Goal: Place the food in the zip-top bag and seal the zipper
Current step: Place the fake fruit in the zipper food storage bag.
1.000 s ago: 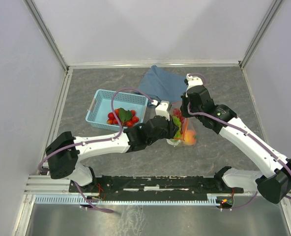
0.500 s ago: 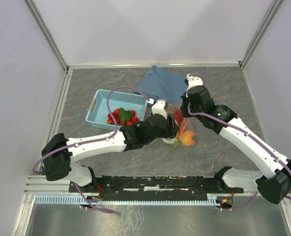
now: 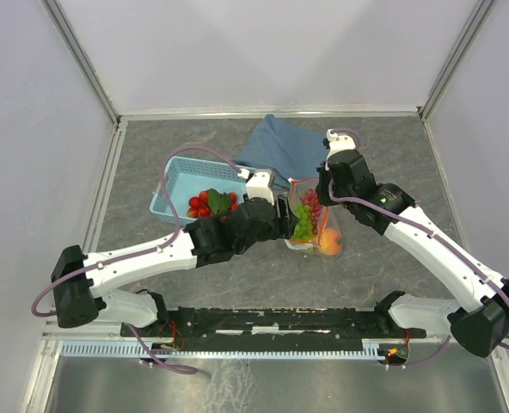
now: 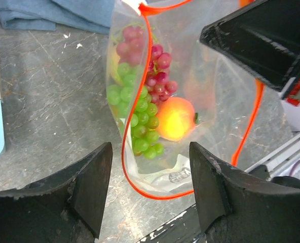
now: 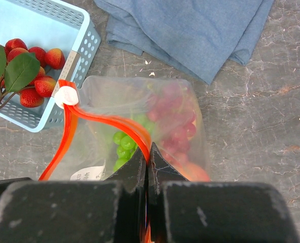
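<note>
The right end effector (image 5: 148,161) is pinching the unsealed zipper (image 5: 104,120). Grapes (image 4: 140,116) and a peach (image 4: 175,119) are lying in the zip-top bag (image 4: 216,101) ahead of the spread, empty left end effector (image 4: 150,167). Strawberries (image 5: 36,68) are waiting unbagged.

Clear zip-top bag (image 4: 216,109), zipper (image 4: 123,152) unsealed, holds grapes (image 4: 142,109) and a peach (image 4: 175,119).

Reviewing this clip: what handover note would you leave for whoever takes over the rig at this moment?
Pincers: left pincer open and empty, facing the bag's open mouth; right pincer shut on the zipper, holding the zip-top bag up.
Done: green grapes, red grapes and a peach are inside the bag.
Not bagged: strawberries with leaves, in the blue basket beside the bag.
Left: bag the strawberries, then run the slider along the zipper to seal.
</note>
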